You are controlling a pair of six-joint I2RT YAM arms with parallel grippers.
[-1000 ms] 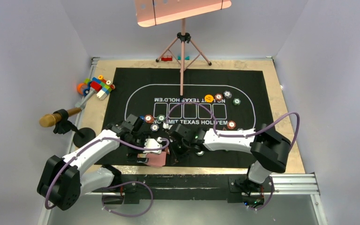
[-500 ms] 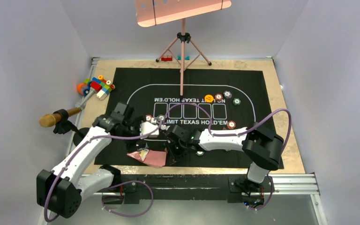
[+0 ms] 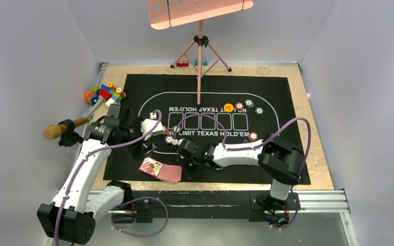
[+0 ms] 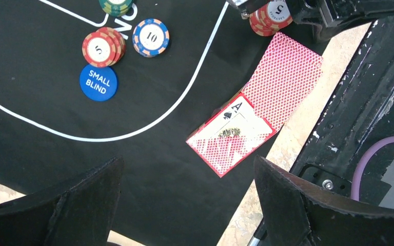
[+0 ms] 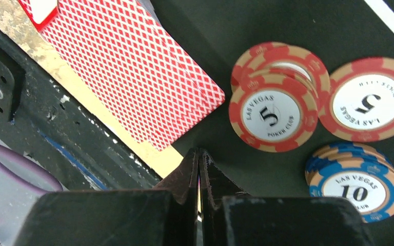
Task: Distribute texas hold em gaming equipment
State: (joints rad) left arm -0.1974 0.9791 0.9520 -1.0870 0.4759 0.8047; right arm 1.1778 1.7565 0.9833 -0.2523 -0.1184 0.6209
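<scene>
Red-backed playing cards (image 3: 161,170) lie fanned at the mat's near edge, also in the left wrist view as playing cards (image 4: 283,77) with a face-up ace of spades (image 4: 232,132). My right gripper (image 3: 187,164) is low just right of them, shut (image 5: 199,159) with nothing visible between its fingers. Red 5 chips (image 5: 273,115) and a blue 10 chip (image 5: 356,187) lie beside it. My left gripper (image 3: 151,125) hovers open (image 4: 184,205) above the mat. Below it are a red chip stack (image 4: 101,47), a blue 10 chip (image 4: 151,37) and a blue small blind button (image 4: 98,82).
An orange button (image 3: 229,107) and several chips (image 3: 249,104) sit at the far right of the black mat (image 3: 287,102). Another chip (image 3: 253,136) lies nearer. Toy blocks (image 3: 105,94) and a wooden-handled tool (image 3: 64,128) lie left. A tripod (image 3: 200,51) stands behind.
My left gripper rose from the cards and pulled back toward the far left, staying open. My right gripper slid left toward the cards and closed fully.
</scene>
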